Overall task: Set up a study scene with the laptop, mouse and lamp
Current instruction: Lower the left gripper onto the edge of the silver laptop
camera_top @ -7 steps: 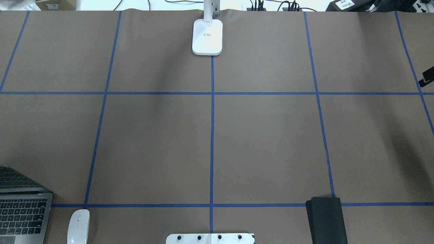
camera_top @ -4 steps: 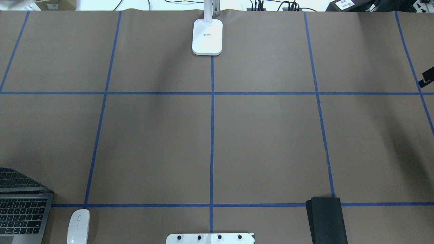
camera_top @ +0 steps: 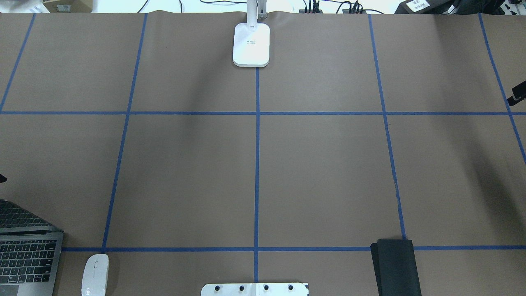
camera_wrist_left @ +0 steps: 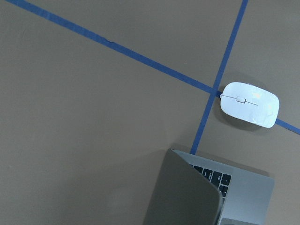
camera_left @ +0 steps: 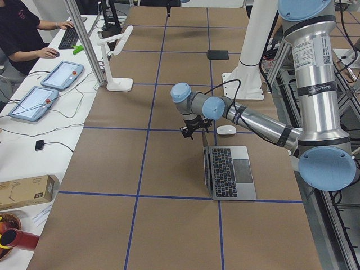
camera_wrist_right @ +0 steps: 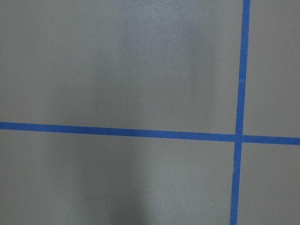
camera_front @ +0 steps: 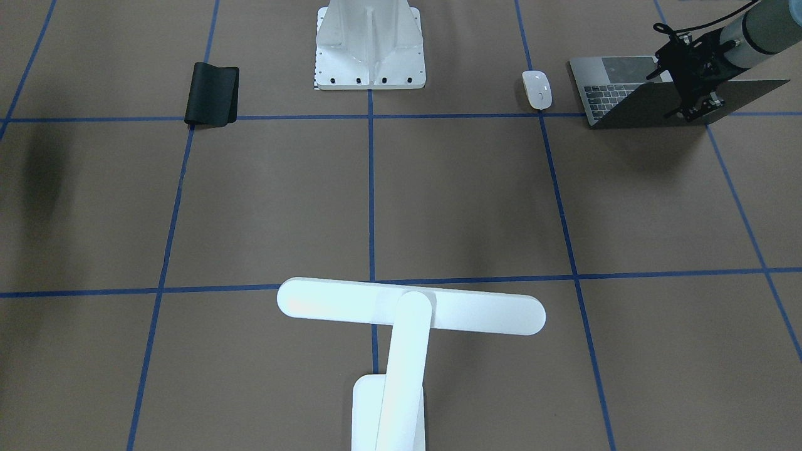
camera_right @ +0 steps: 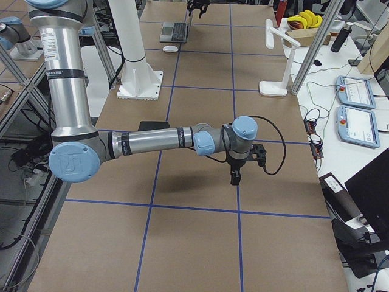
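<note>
Lamp (camera_front: 476, 313) stands at the far-centre table edge w/ its bar head over the middle line, prob. already placed to light the work spot. Laptop (camera_front: 617, 88) sits open at the near corner on the robot's left, lid up and keys facing the robot, so it looks like the next thing to drag towards centre. Black mat (camera_front: 212, 94) lies flat on the robot's right, well apart from both. White mouse (camera_front: 537, 89) rests just beside the laptop, on a tape crossing, untouched. Left gripper (camera_front: 702, 108) hangs at the lid's top edge, on its back side. Can't tell if it's touching, or if it's starting to close, but the jaws are spread wide. Right gripper (camera_right: 236, 176) hovers over bare paper far from everything, jaws wide open too.
</note>
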`<state>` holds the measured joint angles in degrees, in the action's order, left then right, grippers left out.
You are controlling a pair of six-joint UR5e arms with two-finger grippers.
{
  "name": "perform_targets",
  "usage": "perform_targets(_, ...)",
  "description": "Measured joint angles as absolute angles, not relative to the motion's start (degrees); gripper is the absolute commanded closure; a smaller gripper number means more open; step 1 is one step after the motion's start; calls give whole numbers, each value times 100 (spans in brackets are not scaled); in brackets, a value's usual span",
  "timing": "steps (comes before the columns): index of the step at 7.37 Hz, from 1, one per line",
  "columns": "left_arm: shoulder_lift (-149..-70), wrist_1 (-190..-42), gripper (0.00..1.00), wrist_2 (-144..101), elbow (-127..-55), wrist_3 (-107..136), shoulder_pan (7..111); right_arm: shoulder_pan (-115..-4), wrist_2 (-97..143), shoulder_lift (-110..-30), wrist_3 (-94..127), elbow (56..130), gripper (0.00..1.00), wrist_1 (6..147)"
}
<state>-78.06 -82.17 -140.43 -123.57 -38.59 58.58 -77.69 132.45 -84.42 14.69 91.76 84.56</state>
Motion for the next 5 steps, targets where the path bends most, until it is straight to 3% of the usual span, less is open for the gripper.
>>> perform_targets(1,-7740,-8212,52,-14038,-12405,-3921,5828,-7769,13243,-8440,1468,9176,0,8456)
perform_targets(5,-7694,-8220,63,-13854,-12419,-4196,5604,-7768,13231,-8438,1470,9166,0,8459)
